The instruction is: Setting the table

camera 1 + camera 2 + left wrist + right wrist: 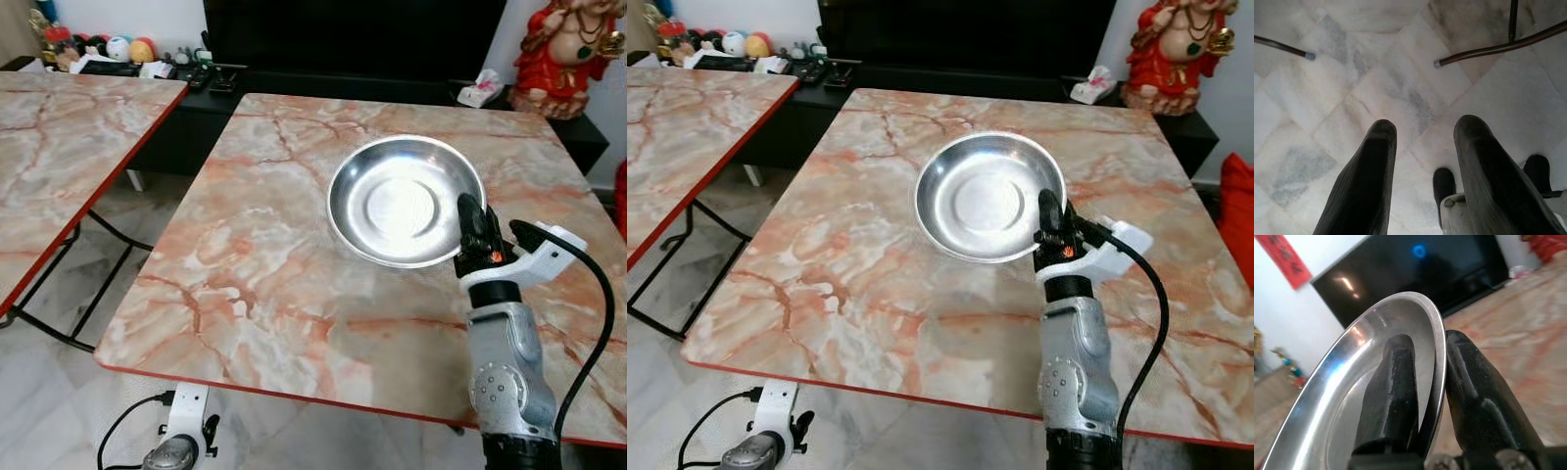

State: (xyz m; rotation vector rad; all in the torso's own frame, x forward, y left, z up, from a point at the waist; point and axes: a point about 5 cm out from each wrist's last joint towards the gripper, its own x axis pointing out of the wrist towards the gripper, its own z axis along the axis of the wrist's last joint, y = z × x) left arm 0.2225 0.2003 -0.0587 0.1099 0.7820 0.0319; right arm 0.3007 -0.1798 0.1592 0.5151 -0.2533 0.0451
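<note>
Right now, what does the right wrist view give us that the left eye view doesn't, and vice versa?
Right wrist view: the right tool pinches the steel plate's rim, one finger inside the bowl, the other against the outside; a red banner hangs on the wall.

Left eye view: the whole marble table, a second table on the robot's left, a red figurine, a tissue pack, and the left arm hanging below the table edge.

Both: plate, right tool, marble tabletop, the dark TV.

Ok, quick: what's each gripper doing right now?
Left gripper: open, holding nothing, above the floor.
Right gripper: shut on the steel plate rim.
</note>
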